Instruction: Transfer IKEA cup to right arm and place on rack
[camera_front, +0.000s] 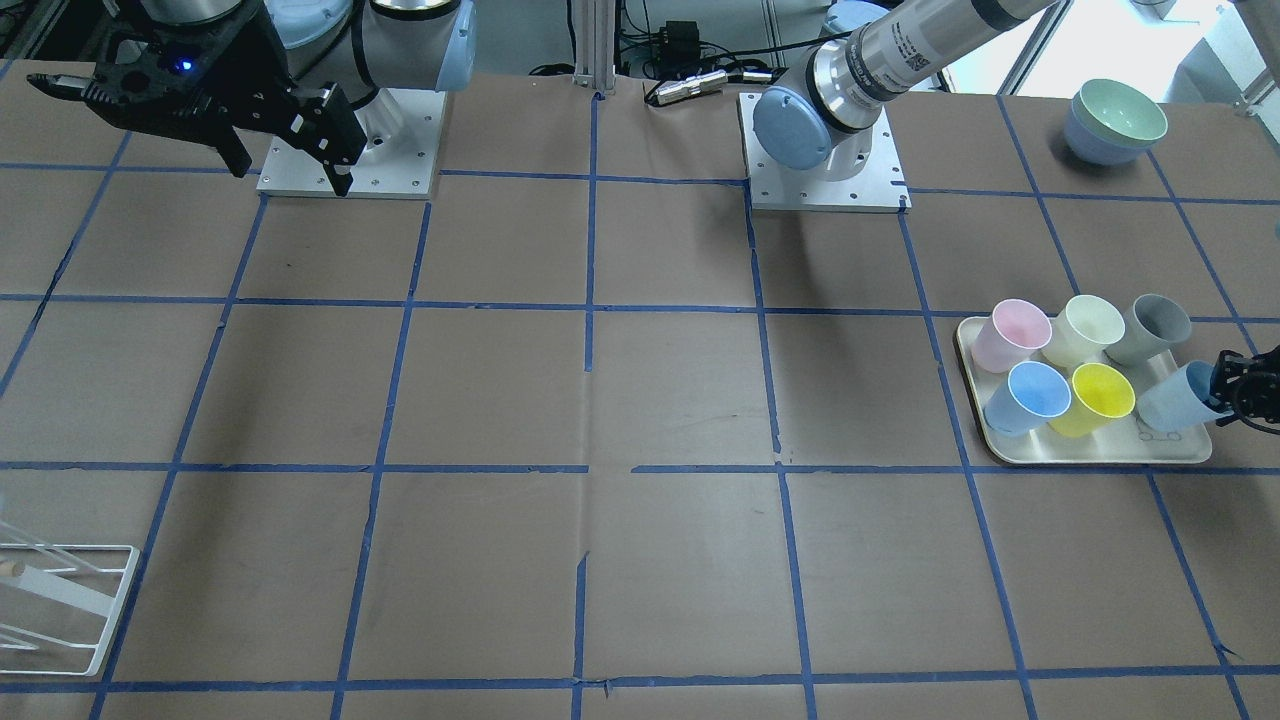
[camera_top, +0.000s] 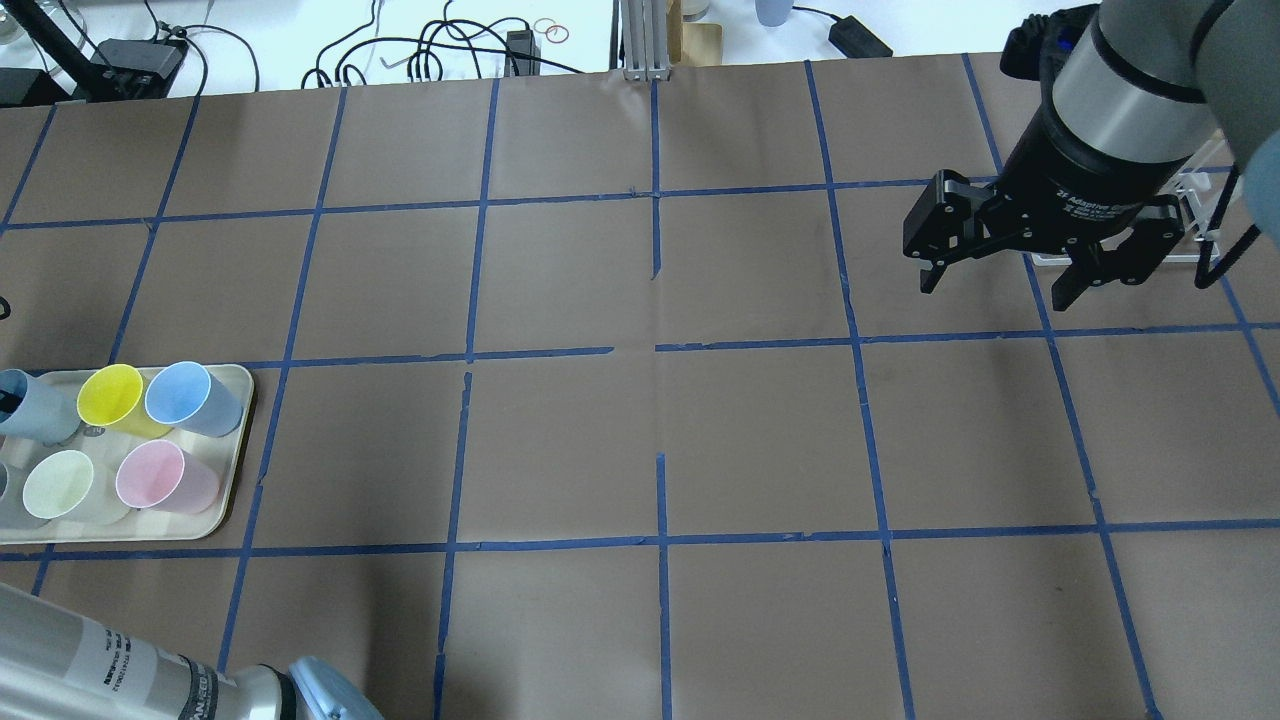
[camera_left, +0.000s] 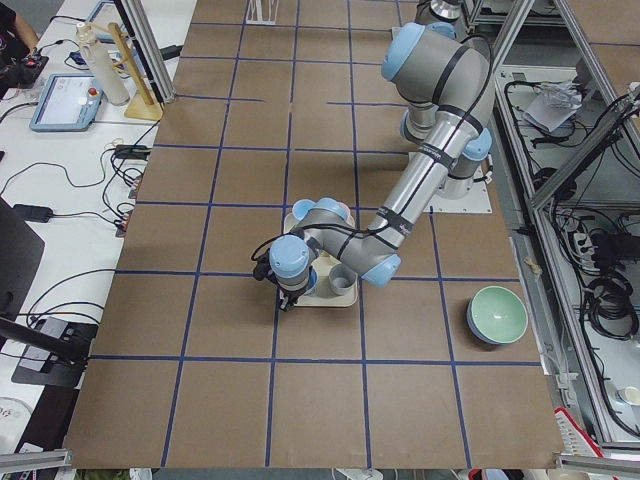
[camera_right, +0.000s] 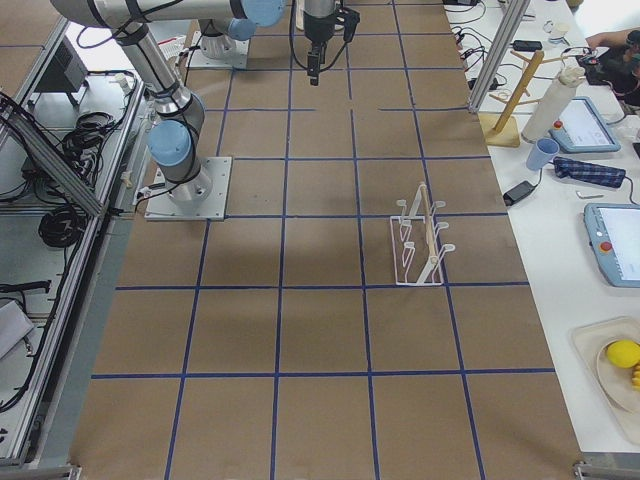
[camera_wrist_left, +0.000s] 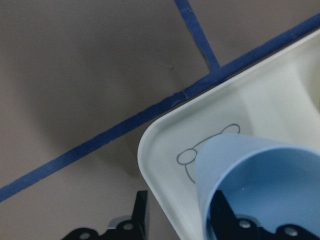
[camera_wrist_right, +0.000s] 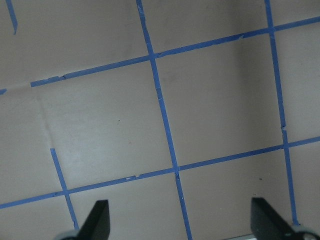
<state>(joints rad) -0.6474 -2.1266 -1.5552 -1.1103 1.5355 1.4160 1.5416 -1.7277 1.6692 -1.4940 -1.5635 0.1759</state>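
Left wrist-mounted view: left fingers (camera_wrist_left: 229, 219) straddle IKEA cup (camera_wrist_left: 260, 175) wall.

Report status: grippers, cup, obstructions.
Left gripper closing, one finger inside IKEA cup rim, cup on tray. Right gripper open, empty, above table. Rack empty. Yellow cup close beside IKEA cup.

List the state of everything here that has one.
IKEA cup: on the tray, one finger inside it.
left gripper: closing, straddling the cup's wall.
right gripper: open, empty.
rack: empty.
other five cups: upright on the tray.
bowls: stacked.
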